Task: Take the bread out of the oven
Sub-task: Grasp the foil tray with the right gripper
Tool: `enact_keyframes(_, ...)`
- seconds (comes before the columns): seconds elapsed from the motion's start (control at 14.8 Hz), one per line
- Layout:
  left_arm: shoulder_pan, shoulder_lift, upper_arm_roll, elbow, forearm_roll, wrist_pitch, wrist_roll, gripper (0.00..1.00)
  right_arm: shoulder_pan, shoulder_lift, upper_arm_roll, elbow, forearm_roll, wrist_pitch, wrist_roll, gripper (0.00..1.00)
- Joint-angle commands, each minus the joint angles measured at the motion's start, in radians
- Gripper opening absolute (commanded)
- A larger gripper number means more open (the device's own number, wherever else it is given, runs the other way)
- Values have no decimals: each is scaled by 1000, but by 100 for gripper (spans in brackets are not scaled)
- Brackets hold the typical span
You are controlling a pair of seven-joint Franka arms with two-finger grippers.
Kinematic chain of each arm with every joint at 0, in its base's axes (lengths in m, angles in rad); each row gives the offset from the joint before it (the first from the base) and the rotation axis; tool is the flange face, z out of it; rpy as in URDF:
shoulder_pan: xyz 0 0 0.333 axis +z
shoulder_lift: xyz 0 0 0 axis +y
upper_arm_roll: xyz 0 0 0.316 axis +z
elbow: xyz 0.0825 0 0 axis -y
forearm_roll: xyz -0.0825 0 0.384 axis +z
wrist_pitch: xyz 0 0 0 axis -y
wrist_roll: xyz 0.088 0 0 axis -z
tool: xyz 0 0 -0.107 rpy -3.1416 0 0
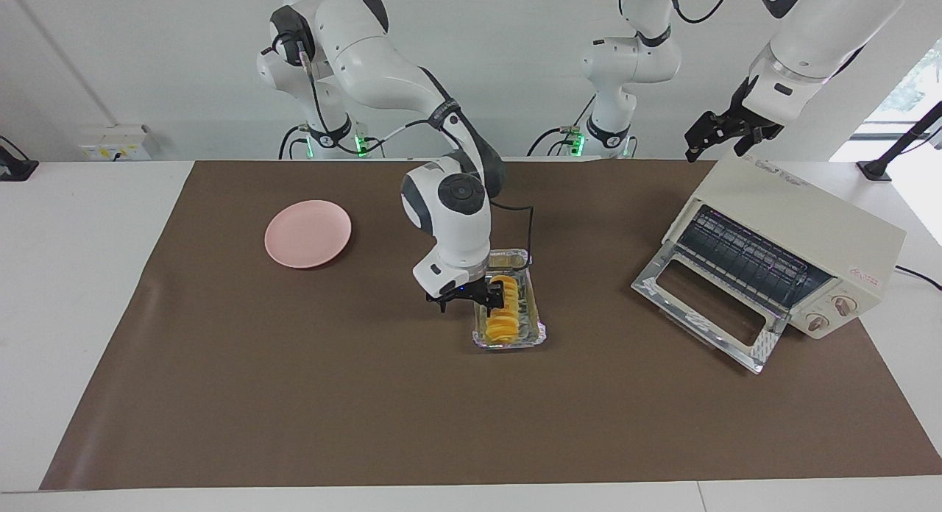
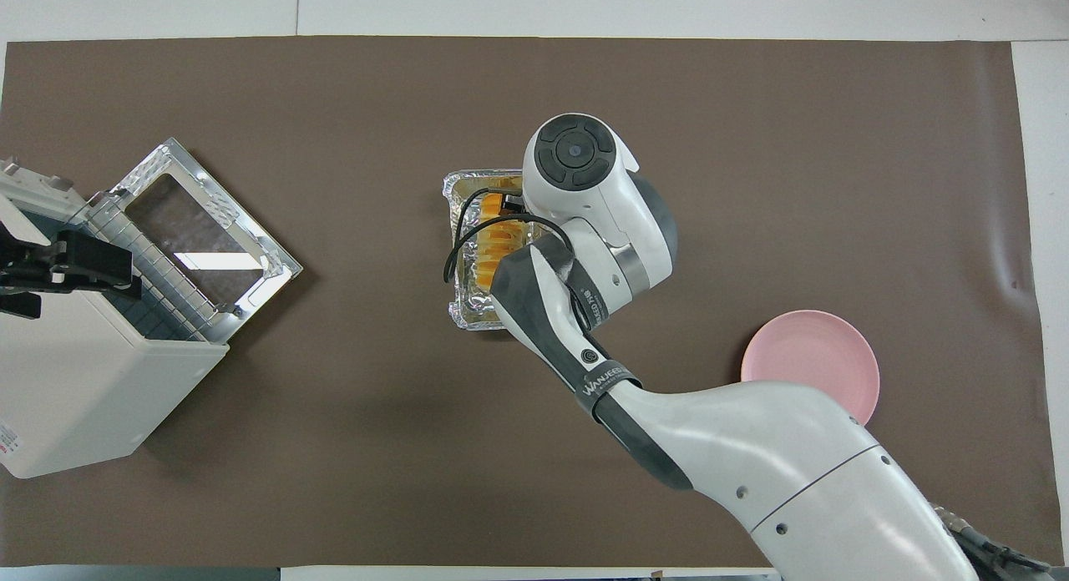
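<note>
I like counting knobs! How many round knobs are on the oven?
2. Both knobs sit side by side on the front of the oven, beside its open door: one nearer the robots, the other just farther from them. None seem hidden.

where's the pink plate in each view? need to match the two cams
Facing view: the round pink plate lies on the brown mat toward the right arm's end of the table, upper part of the picture.
Overhead view: the same plate sits low in the picture, partly covered by the right arm.
Shared landmark: the crinkled silver foil tray at mid-table.
</note>
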Motion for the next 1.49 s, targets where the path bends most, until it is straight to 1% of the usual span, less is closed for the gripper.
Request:
enact_keyframes(0.0,19,-31,-8,-43,-4,56,44,100,10,39,6,19,-17,38,-3,96)
enact_keyframes(0.07,12,-12,-9,-25,10,30,48,100,18,44,6,17,-20,50,-3,94)
enact_keyframes(0.14,9,-9,-9,-27,16,22,49,100,16,45,6,15,-21,52,-4,90)
enact_keyframes(0.2,7,-9,-11,-27,16,24,51,100,16,45,6,15,-23,52,-6,85)
enact_keyframes(0.27,7,-11,-11,-32,16,21,51,100,16,45,6,15,-23,49,-9,58)
enact_keyframes(0.34,5,-17,-11,-49,16,16,49,100,12,44,6,15,-23,41,-13,13)
enact_keyframes(0.41,5,-29,-11,-64,16,15,54,100,10,44,6,15,-23,38,-13,0)
enact_keyframes(0.74,8,-34,-9,-66,16,28,46,100,8,44,8,19,-18,47,-15,0)
enact_keyframes(1.08,22,-32,-5,-60,16,24,42,100,1,44,8,26,-7,28,-18,0)
enact_keyframes(1.22,21,-32,-5,-60,16,24,42,100,-28,30,13,37,-7,-35,-48,0)
enact_keyframes(1.28,21,-34,-5,-60,16,24,42,100,-50,19,19,64,5,-67,-73,0)
enact_keyframes(1.42,21,-32,-5,-60,16,24,42,100,-93,15,32,136,74,-170,-123,0)
